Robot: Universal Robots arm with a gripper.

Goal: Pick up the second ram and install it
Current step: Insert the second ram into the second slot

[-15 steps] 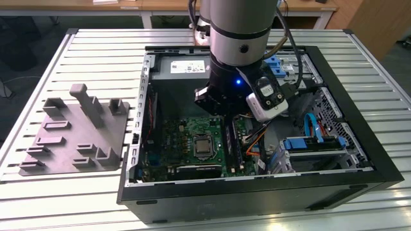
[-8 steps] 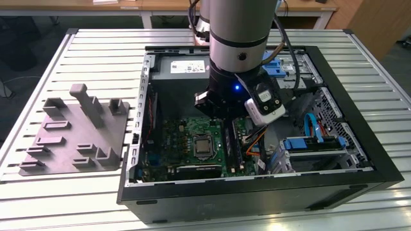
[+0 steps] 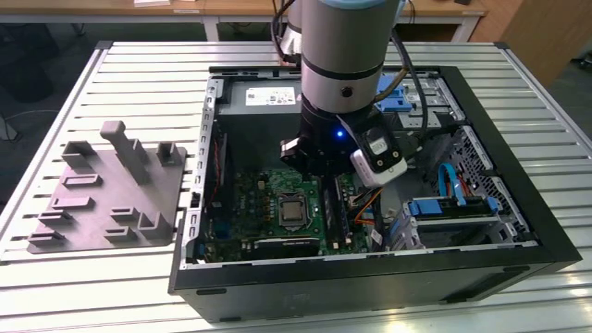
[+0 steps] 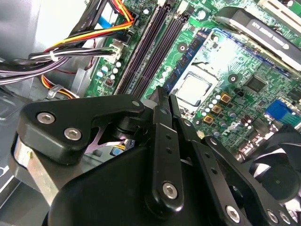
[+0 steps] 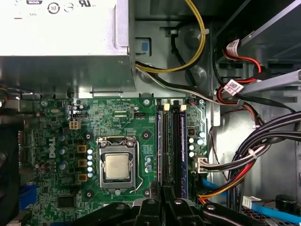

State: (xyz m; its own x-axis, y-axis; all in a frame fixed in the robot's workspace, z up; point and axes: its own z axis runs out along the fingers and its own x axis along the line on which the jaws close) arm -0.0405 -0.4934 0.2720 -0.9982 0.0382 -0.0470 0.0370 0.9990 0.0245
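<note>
My gripper (image 3: 325, 182) hangs low inside the open computer case, just above the green motherboard (image 3: 268, 201). In the second wrist view its black fingers are closed on the end of a thin blue ram stick, which sticks out from between the tips. Ahead of the gripper (image 5: 163, 200) run the parallel memory slots (image 5: 171, 146). One thin blue-edged strip stands edge-on in them, on the cable side (image 5: 182, 150). The same slots (image 4: 148, 56) lie just beyond the fingertips.
The processor socket (image 5: 116, 165) sits beside the slots. Bundled cables (image 5: 235, 165) crowd their other side, and the grey power-supply box (image 5: 61, 42) lies beyond them. A grey fixture plate (image 3: 107, 198) rests on the slatted table at the exterior view's left, outside the case wall (image 3: 370, 277).
</note>
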